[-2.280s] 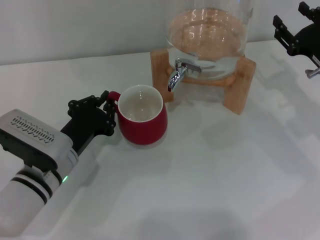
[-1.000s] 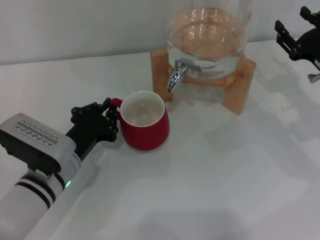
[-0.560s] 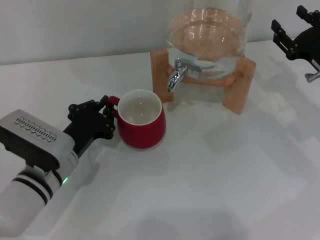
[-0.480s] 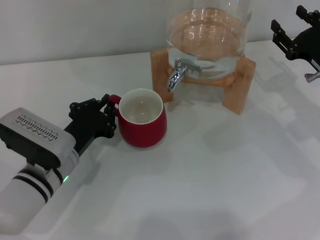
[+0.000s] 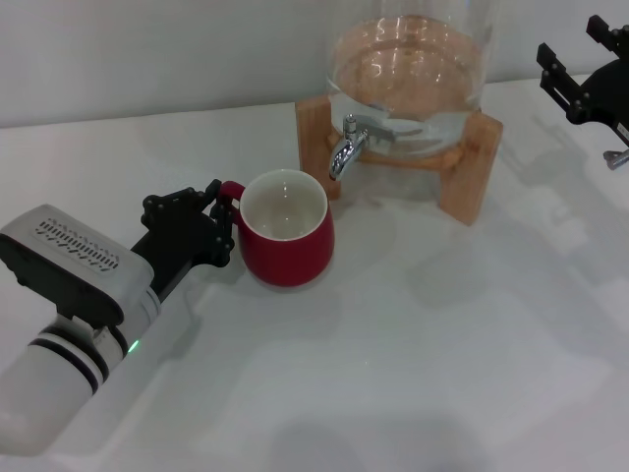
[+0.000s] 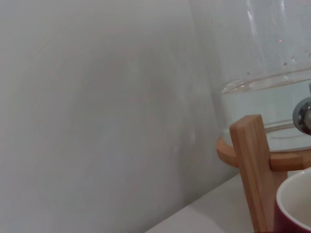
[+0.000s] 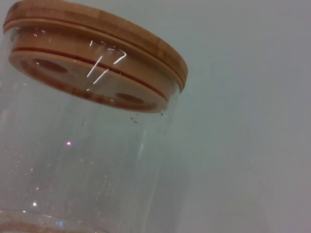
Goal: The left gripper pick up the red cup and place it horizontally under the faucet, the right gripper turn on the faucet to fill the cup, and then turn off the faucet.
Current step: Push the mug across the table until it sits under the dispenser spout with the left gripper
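Left gripper (image 5: 218, 218) — black two-fingered claw on a thick white/grey arm w/ black bands and a small green light — sits at the left side of the white tabletop (image 5: 442, 354). Its fingers are clamped on the small red loop handle of the red cup (image 5: 287, 241), a squat, rounded, glossy red mug w/ white inside. Cup is upright, mouth up, empty as far as visible; base appears to rest on the tabletop. It stands just in front of and slightly left of the faucet (image 5: 346, 146), a small shiny silver metal tap w/ curved spout. Spout tip is near the cup rim but not over the opening.

Faucet is mounted on a clear glass jar (image 5: 411, 69) holding water, carried on a light wooden stand (image 5: 472, 187). Right wrist view shows the jar's round wooden lid (image 7: 97, 53).

Right gripper (image 5: 590, 84) — black two-fingered mechanical claw w/ jointed linkages — hangs at the far right, beside the jar, well apart from the faucet. Fingers spread apart, holding nothing.

Left wrist view: stand leg, faucet edge, cup rim.
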Controlling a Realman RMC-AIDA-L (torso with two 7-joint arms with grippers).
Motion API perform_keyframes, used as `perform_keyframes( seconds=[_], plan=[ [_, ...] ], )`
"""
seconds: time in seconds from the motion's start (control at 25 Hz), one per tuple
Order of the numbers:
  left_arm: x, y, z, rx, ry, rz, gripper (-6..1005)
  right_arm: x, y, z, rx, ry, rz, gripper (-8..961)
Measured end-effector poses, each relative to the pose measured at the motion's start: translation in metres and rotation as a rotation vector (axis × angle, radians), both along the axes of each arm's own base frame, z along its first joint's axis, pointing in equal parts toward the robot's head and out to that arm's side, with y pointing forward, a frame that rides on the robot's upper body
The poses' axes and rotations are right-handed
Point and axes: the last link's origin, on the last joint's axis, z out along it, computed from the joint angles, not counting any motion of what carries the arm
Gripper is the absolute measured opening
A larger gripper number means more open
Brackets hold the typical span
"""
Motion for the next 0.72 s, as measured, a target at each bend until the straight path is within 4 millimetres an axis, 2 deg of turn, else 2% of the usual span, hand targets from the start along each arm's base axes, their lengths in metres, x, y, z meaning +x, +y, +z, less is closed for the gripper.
perform_keyframes(
  seconds=[0.72],
  plan=[
    [0.0017, -0.0047, -0.0032, -0.005, -0.026, 0.012, 126, 0.0049, -0.0054, 0.0026, 0.006, -0.003, -0.006, 662]
  ],
)
